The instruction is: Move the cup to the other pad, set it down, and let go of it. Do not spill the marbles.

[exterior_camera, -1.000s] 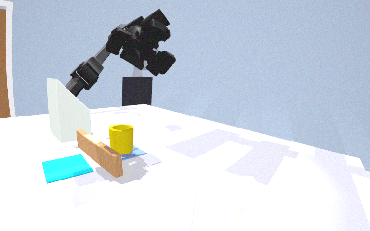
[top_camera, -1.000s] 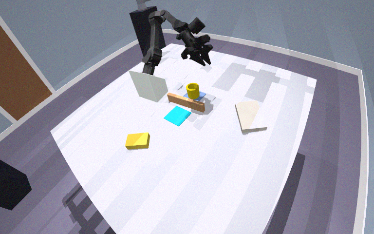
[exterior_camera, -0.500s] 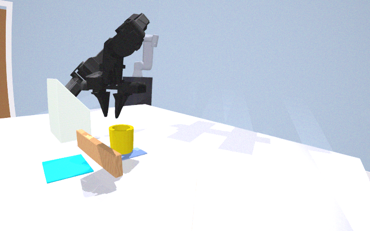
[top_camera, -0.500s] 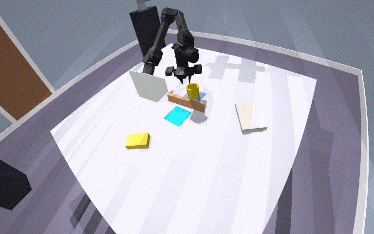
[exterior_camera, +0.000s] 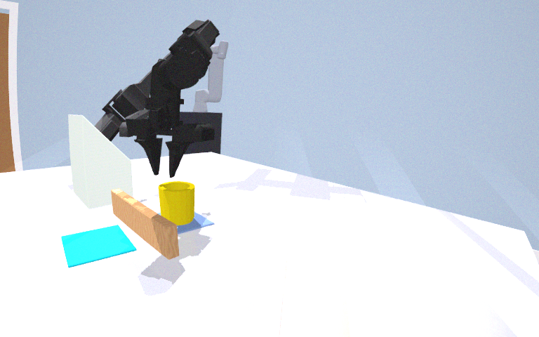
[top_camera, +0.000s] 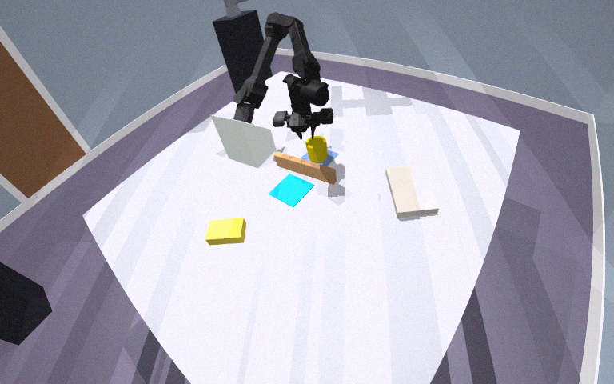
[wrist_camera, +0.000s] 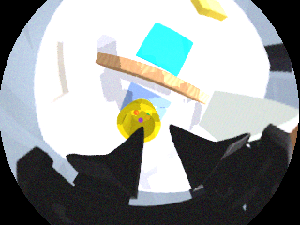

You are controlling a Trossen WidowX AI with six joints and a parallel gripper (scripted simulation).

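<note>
Your gripper (exterior_camera: 163,173) hangs above the cup (exterior_camera: 177,201), fingers pointing down, partly apart with nothing between them; the tips sit clear of the rim, toward the back-left side of it. The cup (top_camera: 316,148) is yellow and stands upright on the pale blue pad (exterior_camera: 198,223), in the rear half of the bench (top_camera: 316,280), nearer its back edge than its front. Look down through the wrist view and you see the cup (wrist_camera: 141,120) from above: inside it lie small marbles (wrist_camera: 141,118), one orange and one purple discernible; any others are too small to tell. Just in front of the cup a wooden bar (exterior_camera: 144,223) lies on edge, between the blue pad and the cyan pad (exterior_camera: 97,245), which holds nothing. A white wedge (exterior_camera: 97,172) stands to the left of the cup, near the back-left corner. A yellow block (top_camera: 225,230) lies toward the left edge, and a cream slab (top_camera: 409,192) toward the right edge, both well apart from the cup.
</note>
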